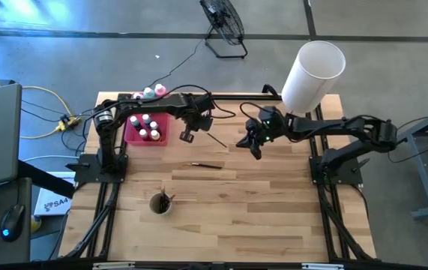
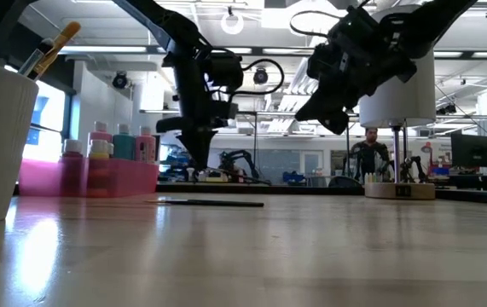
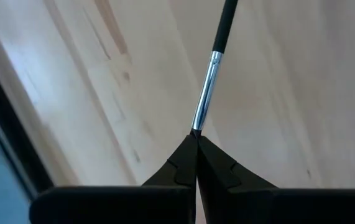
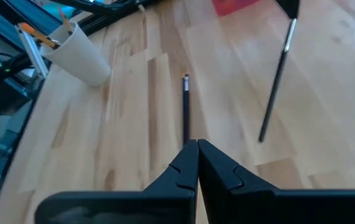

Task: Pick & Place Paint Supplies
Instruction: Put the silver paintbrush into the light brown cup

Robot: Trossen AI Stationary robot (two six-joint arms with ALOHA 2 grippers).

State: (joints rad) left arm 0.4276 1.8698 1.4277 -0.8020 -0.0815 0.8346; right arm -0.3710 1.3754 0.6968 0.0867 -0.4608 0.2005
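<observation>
A thin dark-handled brush [image 3: 209,74] was pinched by its bristle end in the closed left hand [image 3: 196,142], slanting down over the tabletop [image 1: 258,217] beside the pink tray [image 1: 133,135]. Another brush [image 1: 207,166] lay flat nearby. The right hand [image 4: 197,149] hovered closed, empty.

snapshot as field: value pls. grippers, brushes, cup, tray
left gripper: shut on the bristle end of a brush, handle hanging toward the table, near the tray
right gripper: shut, holding nothing, raised above mid-table
loose brush: lying flat on the table
cup: upright, brushes inside
pink tray: holds bottles and paint pots
</observation>
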